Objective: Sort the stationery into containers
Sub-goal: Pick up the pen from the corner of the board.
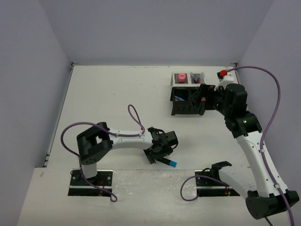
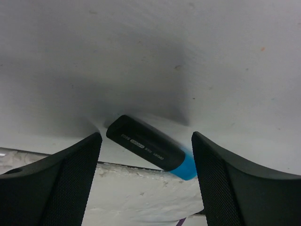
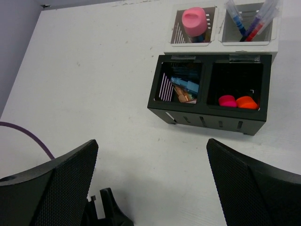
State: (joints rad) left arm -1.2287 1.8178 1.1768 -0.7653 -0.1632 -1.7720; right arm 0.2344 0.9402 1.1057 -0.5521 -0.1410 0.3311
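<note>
Top view: a matte white surface [image 1: 117, 94] is walled by pale lilac panels. Near its front edge a stubby highlighter with a black barrel and blue cap [image 1: 170, 163] lies flat and slanted. The left end effector [image 1: 156, 157] is lowered right above the barrel's black end, so that end is partly covered. Whether it is being touched cannot be told from this view. Toward the back, just right of centre, a black mesh desk organizer [image 1: 188, 110] with four square compartments stands upright. The right end effector [image 1: 203, 95] is held just beside its right side, above rim height.

Left wrist view: two black fingers [image 2: 61, 188] with a fine woven texture are spread wide. The highlighter rests on the surface between them, crosswise, with a gap on either side. Small pale lettering is printed along the glossy barrel.

Right wrist view: the organizer is seen from above. The two taller, pale-lined compartments sit at the back. A pink glue stick with a rounded cap [image 3: 194, 21] stands in the left one. Thin blue and red pens [image 3: 249, 23] lean in the right one. Of the two dark, lower compartments in front, the left holds blue and peach highlighters [image 3: 183, 87]. The right holds pink and orange highlighters [image 3: 237, 101]. The right end effector's textured fingers are set wide apart, with only bare surface between them.
</note>
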